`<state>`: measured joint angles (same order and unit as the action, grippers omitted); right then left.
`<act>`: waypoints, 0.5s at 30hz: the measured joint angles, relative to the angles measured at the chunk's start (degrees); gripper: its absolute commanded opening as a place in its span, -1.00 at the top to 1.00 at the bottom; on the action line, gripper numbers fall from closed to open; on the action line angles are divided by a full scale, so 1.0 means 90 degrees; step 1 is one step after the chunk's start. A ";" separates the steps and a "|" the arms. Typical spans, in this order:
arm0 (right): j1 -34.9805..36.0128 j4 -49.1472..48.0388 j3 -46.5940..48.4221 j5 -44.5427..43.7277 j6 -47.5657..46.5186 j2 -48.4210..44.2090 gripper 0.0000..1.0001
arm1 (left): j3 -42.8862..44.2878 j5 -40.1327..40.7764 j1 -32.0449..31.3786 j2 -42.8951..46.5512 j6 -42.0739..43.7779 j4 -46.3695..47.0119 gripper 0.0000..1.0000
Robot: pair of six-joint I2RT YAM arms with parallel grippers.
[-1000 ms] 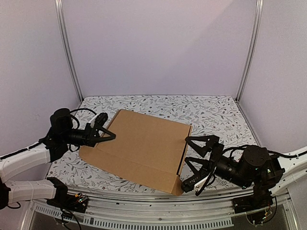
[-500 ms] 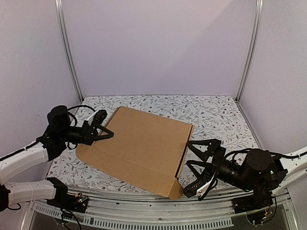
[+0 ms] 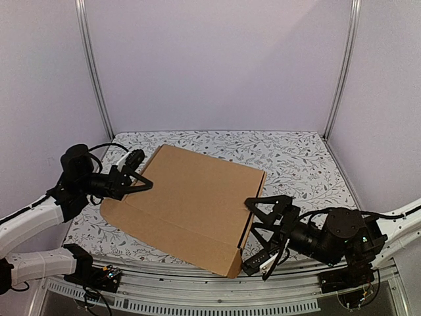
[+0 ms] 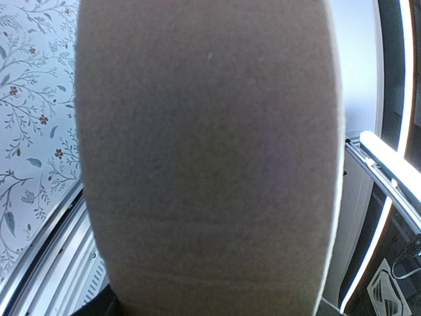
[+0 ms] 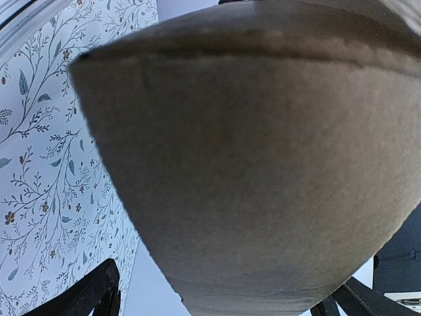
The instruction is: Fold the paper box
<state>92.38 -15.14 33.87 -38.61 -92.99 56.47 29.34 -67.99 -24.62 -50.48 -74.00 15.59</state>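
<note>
Seemingly near done, the paper box (image 3: 191,197) is held up off the table; right gripper (image 3: 250,234) gapes at its side wall, left gripper (image 3: 145,174) at the opposite edge, holding it. Next: close the right gripper on the box's edge, then let go with the left.

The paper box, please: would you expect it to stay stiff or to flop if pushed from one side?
Probably stiff: the paper box shows flat, unsagging faces. Likely light, being thin cardboard. A push should tilt it in the grip rather than slide it, as it is held up above the table.
</note>
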 measured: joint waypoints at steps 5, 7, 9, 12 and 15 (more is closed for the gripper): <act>0.0005 -0.0328 0.0092 0.0005 -0.0129 0.0279 -0.94 | 0.0000 -0.0022 0.0000 0.0041 -0.0024 0.0005 0.09; 0.0012 -0.0449 0.0117 0.0005 -0.0192 0.0384 -0.86 | 0.0000 -0.0024 0.0000 0.0041 -0.0029 0.0005 0.09; 0.0017 -0.0544 0.0119 0.0000 -0.0253 0.0437 -0.77 | 0.0000 -0.0024 0.0000 0.0041 -0.0036 0.0002 0.09; 0.0017 -0.0658 0.0121 -0.0012 -0.0313 0.0471 -0.68 | 0.0000 -0.0024 0.0000 0.0041 -0.0046 0.0002 0.09; 0.0017 -0.0743 0.0121 -0.0024 -0.0345 0.0474 -0.60 | 0.0000 -0.0024 0.0000 0.0041 -0.0044 0.0000 0.09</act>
<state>92.53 -21.82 34.96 -38.83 -96.09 60.73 29.34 -68.20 -24.62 -50.11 -74.39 15.59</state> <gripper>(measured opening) 0.833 0.609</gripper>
